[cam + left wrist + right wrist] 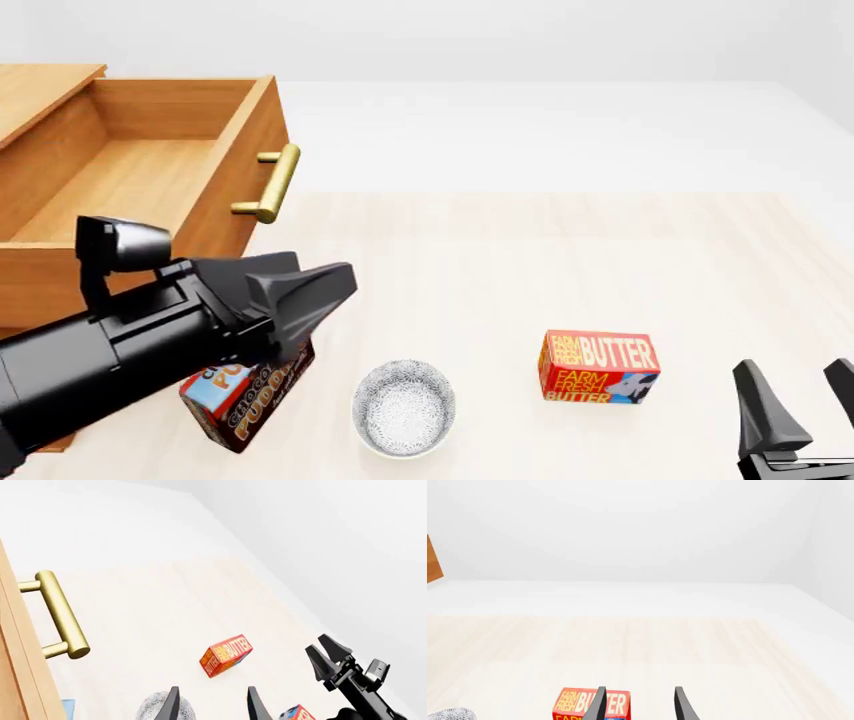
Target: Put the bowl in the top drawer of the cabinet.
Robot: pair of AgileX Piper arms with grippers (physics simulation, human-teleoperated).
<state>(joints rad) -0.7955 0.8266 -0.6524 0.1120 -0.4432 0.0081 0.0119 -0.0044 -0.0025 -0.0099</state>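
The bowl [403,408], white with a fine blue-grey pattern, sits upright on the table near the front edge; part of the bowl's rim [160,709] also shows in the left wrist view. The cabinet [34,95] stands at the far left with its top drawer [120,185] pulled out and nothing visible inside. Its brass handle [271,185] faces right. My left gripper [327,300] hangs open above the table, up and left of the bowl, holding nothing. My right gripper [805,400] is open at the front right, apart from everything.
A red butter box [599,367] stands right of the bowl, between it and my right gripper. A chocolate pudding box [247,392] lies left of the bowl, partly under my left arm. The drawer front juts out over the table's left side.
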